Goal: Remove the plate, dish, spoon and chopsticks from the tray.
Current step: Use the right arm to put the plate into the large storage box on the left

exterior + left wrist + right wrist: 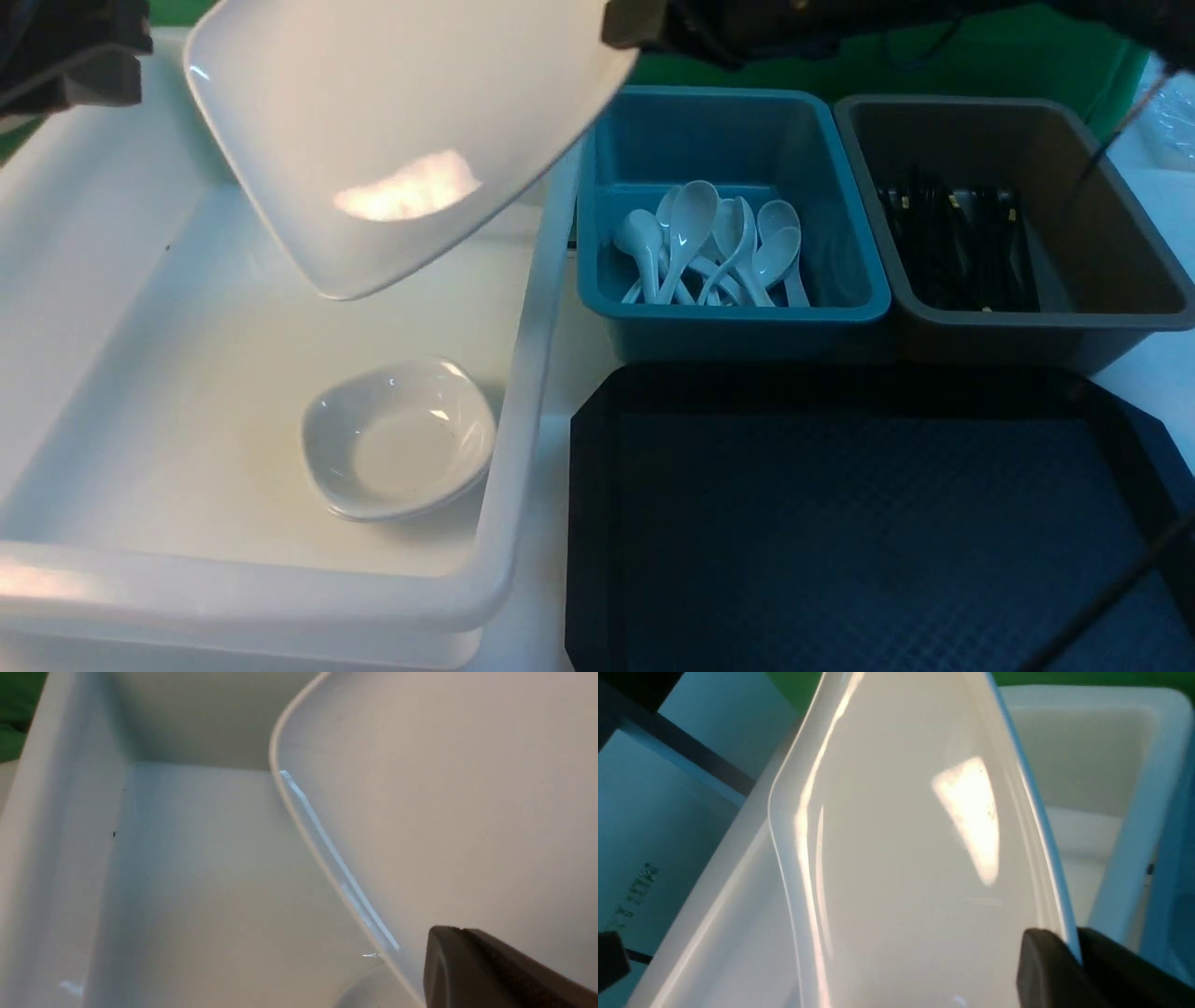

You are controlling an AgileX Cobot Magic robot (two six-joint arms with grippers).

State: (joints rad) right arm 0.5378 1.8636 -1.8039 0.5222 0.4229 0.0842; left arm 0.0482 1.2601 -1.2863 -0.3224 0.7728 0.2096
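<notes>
The large white plate [401, 140] hangs tilted above the white tub [523, 373]. My right gripper [624, 30] is shut on its rim, and the right wrist view shows the rim of the plate [915, 858] clamped between the two dark fingers of that gripper [1078, 947]. At the top left, my left gripper [93, 79] is shut and stands beside the plate. Both of its fingers [490, 970] show, in front of the plate [444, 812]. A small white dish [397, 439] lies on the tub floor. The black tray [868, 532] shows a bare floor.
Behind the tray, a blue bin [597, 280] holds several white spoons [714, 243]. To its right, a grey bin [1158, 317] holds black chopsticks [957, 247]. The tub's high walls run along the tray's left side. A green backdrop stands behind.
</notes>
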